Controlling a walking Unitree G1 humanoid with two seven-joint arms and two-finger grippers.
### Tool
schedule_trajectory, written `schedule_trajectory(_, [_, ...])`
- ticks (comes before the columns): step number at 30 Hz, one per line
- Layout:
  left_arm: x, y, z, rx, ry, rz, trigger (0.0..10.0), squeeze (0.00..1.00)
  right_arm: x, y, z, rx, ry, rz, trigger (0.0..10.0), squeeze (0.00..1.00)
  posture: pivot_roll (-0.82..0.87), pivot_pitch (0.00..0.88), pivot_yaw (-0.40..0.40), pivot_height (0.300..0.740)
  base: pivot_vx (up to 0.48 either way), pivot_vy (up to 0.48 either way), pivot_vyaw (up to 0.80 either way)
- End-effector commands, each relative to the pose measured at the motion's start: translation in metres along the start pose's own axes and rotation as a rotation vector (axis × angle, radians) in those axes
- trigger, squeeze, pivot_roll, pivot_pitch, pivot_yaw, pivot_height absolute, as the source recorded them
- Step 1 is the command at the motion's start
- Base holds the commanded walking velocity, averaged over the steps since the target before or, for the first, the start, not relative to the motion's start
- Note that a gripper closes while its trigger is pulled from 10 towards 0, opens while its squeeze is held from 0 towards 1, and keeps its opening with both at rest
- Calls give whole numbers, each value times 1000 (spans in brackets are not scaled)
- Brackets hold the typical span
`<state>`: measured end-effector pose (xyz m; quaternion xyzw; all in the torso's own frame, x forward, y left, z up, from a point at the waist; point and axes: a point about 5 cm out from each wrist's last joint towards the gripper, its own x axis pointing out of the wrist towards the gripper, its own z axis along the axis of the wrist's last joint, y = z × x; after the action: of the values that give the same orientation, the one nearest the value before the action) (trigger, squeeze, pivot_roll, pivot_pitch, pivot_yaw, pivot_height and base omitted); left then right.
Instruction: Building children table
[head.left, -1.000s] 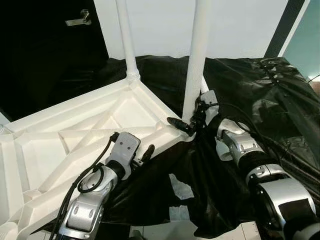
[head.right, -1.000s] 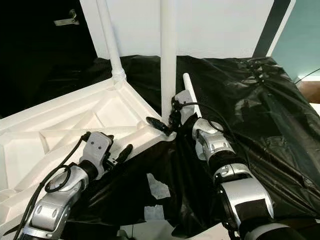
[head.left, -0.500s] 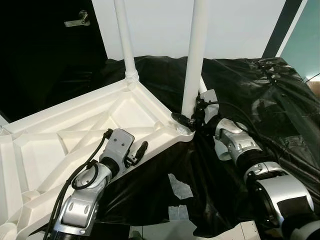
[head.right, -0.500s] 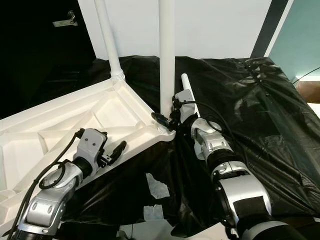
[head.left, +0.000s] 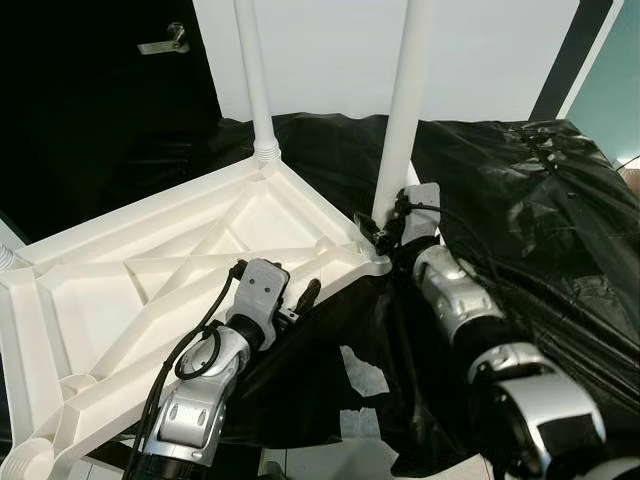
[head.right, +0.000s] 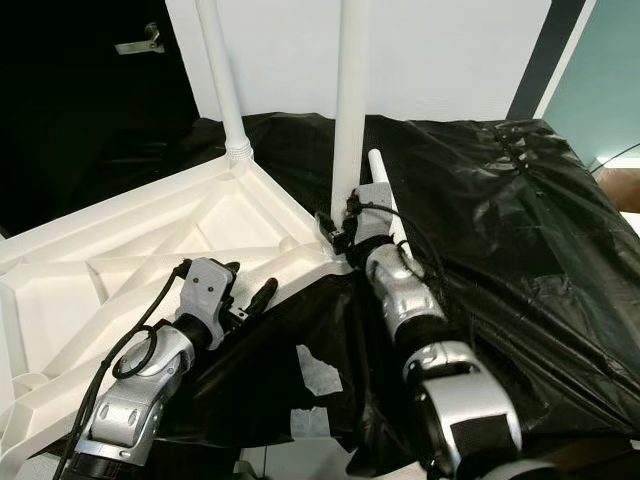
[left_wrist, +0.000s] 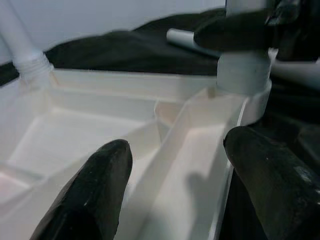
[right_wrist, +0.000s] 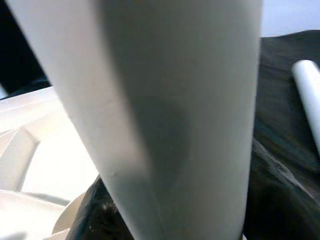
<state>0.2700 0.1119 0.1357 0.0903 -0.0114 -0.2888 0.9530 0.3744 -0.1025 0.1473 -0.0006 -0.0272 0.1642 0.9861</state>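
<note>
While tabletop (head.left: 170, 270) lies upside down on black sheet (head.left: 520, 200), two legs stand in sockets: far leg (head.left: 253, 80) at 11 o'clock, near leg (head.left: 405, 110) at 1 o'clock. Right gripper (head.left: 385, 228) clenched on near leg base, likely seating it. Left gripper (head.left: 305, 298) released, straddling tabletop rim. Spare leg (head.right: 385, 195) lies on sheet; two corners left.

The upturned tabletop (head.left: 150, 290) lies on the sheet (head.left: 520, 200), two legs (head.left: 405, 110) standing from its corners.
</note>
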Motion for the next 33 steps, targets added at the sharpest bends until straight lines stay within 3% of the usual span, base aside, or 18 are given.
schedule_trajectory(1, [0,9,1,0,-17,133,10000,0,-7,-3,-17,27,76,-104,0,0,139,19,11,740,0,0,0])
schedule_trajectory(8, [-1,13,6,5,-36,137,10000,0,-3,15,-11,44,40,-147,0,0,139,14,13,740,0,0,0])
schedule_trajectory(9, [-1,14,7,10,-39,136,10000,0,-3,18,-10,36,30,-127,3608,0,140,13,12,740,0,0,0])
schedule_trajectory(10, [-2,15,8,14,-43,133,10000,0,-4,18,-10,38,24,-123,10000,0,140,14,12,740,0,0,0])
schedule_trajectory(16, [-4,17,9,17,-44,125,10000,0,-5,13,-7,38,5,-118,10000,0,141,12,12,740,0,0,0])
schedule_trajectory(17, [-5,17,8,18,-46,121,10000,0,-6,10,-6,40,-3,-114,10000,565,139,13,14,740,0,0,0])
schedule_trajectory(18, [-5,17,8,18,-46,121,10000,0,-6,10,-6,40,-3,-114,10000,565,139,13,14,740,0,0,0])
schedule_trajectory(19, [-5,18,8,18,-47,117,10000,0,-8,5,-5,28,-16,-93,10000,1000,137,17,13,740,0,0,0])
schedule_trajectory(25, [-5,19,7,24,-48,111,10000,0,-13,-3,3,9,-58,3,10000,1000,124,24,21,740,0,0,0])
schedule_trajectory(26, [-5,20,7,24,-46,108,10000,0,-14,-6,5,8,-67,25,10000,0,115,24,26,740,0,0,0])
schedule_trajectory(33, [-4,21,5,22,-35,97,10000,0,-15,-9,13,-12,-97,68,10000,0,93,29,43,740,0,0,0])
